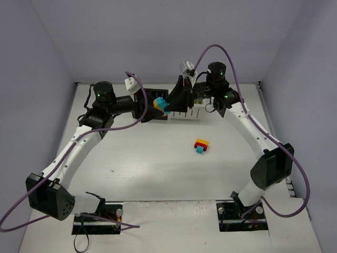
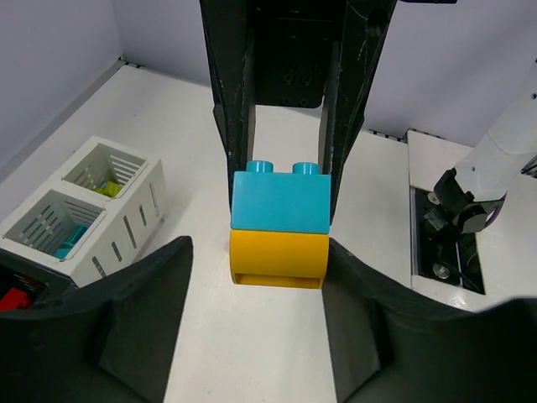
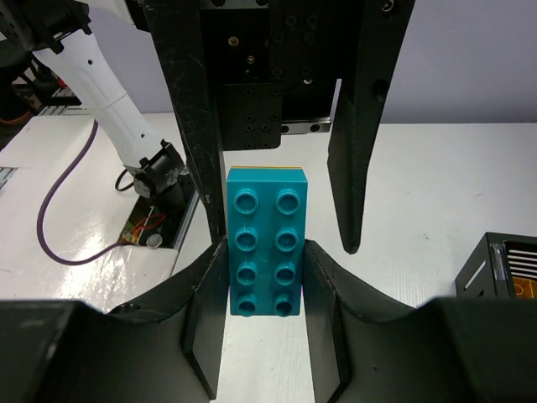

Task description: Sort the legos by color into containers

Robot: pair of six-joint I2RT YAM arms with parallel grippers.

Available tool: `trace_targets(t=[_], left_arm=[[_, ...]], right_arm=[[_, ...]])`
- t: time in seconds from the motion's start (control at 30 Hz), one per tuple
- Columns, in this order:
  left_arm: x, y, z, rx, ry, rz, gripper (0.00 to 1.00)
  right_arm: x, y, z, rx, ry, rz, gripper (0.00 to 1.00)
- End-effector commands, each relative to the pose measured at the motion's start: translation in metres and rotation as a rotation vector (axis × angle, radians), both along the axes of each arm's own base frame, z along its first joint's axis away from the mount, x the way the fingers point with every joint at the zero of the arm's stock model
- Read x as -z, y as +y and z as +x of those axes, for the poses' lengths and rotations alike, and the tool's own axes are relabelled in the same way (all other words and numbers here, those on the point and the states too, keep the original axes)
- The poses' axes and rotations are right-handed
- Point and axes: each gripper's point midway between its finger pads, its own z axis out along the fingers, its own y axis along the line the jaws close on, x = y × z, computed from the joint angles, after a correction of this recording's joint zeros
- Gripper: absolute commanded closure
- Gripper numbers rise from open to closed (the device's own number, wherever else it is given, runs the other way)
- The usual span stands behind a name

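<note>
r gripper (image 2: pixel 281 227) clamps a teal/yellow clump (image 2: pixel 279 233) mid-air by the bins (image 2: pixel 126 220), prob so l gripper (image 3: pixel 281 243) can pull it apart. l jaws wide around the yellow side, not pinching yet. another clump (image 1: pixel 200 145) lies on table (image 1: pixel 158 168).

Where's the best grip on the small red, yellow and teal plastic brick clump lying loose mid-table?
From straight above, jaws closing on flat side walls low down, not studs. The red, yellow and teal brick clump lies alone on the white table, stepped on top, so high grips look uneven. The right gripper is busy, clamped on a teal-on-yellow stack.
</note>
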Motion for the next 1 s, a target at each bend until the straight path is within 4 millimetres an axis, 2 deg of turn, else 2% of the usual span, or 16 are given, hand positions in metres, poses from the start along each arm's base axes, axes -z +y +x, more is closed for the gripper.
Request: trace_targets(t=[0.0, 0.03, 0.1, 0.13, 0.2, 0.23, 0.5, 0.6, 0.83, 0.97], left_arm=[[-0.042, 0.001, -0.009, 0.021, -0.143, -0.05, 0.46], [-0.042, 0.002, -0.009, 0.018, -0.142, -0.051, 0.54], [-0.043, 0.002, -0.007, 0.008, -0.143, -0.054, 0.61], [-0.045, 0.002, -0.007, 0.005, -0.146, -0.056, 0.74], [-0.046, 0.003, -0.007, 0.0, -0.149, -0.057, 0.88], [-0.044, 0.003, -0.006, -0.003, -0.143, -0.054, 1.0], [-0.023, 0.012, -0.004, -0.033, -0.11, -0.018, 1.0], [-0.008, 0.018, -0.003, -0.054, -0.083, 0.007, 1.0], [0.014, 0.03, -0.004, -0.086, -0.042, 0.042, 1.0], [0.022, 0.031, -0.005, -0.088, -0.023, 0.05, 1.0]], right_arm=[[-0.027, -0.005, -0.01, -0.027, -0.117, 0.057, 1.0], [-0.028, -0.005, -0.01, -0.027, -0.118, 0.058, 1.0], [-0.027, -0.005, -0.01, -0.027, -0.116, 0.057, 1.0], [-0.027, -0.005, -0.01, -0.026, -0.114, 0.056, 1.0], [-0.026, -0.006, -0.01, -0.023, -0.114, 0.055, 1.0], [-0.024, -0.007, -0.009, -0.018, -0.109, 0.053, 1.0], [-0.022, -0.02, -0.006, 0.023, -0.095, 0.046, 1.0], [-0.022, -0.027, -0.003, 0.043, -0.093, 0.045, 1.0], [-0.021, -0.054, 0.016, 0.132, -0.084, 0.039, 1.0], [-0.02, -0.059, 0.02, 0.155, -0.083, 0.038, 1.0]])
